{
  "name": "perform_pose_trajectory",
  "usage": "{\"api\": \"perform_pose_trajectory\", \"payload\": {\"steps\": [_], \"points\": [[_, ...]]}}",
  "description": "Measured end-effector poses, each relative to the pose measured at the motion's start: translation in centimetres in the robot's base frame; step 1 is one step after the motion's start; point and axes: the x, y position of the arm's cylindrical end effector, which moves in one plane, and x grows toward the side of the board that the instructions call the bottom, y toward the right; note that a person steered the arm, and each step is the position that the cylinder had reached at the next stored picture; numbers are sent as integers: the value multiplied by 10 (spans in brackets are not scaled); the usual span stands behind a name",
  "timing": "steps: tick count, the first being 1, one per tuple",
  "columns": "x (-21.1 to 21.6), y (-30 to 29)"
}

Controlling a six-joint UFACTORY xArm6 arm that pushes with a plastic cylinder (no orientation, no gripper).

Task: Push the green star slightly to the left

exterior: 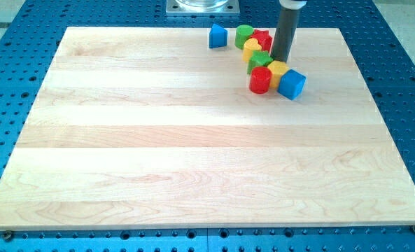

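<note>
Green star [257, 60]: near the view's top edge of the tabletop [158, 154], crowded among other blocks.
My tip [282, 59]: just right of the star; no jaws, only a rod.
Neighbours: red cylinder [260, 80], blue cube [292, 84].
Room: wide bare wood on the view's left.

desk: pale wooden board [193, 154] on blue perforated base [403, 70]
blocks: eight, clustered near the view's top right
apart: blue block [217, 36], left of the cluster
</note>
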Motion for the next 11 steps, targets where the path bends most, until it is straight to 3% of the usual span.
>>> {"api": "perform_pose_trajectory", "payload": {"steps": [1,3,6,8,11], "points": [[38,-28],[-24,39],[-27,-18],[-5,-105],[-55,-106]]}}
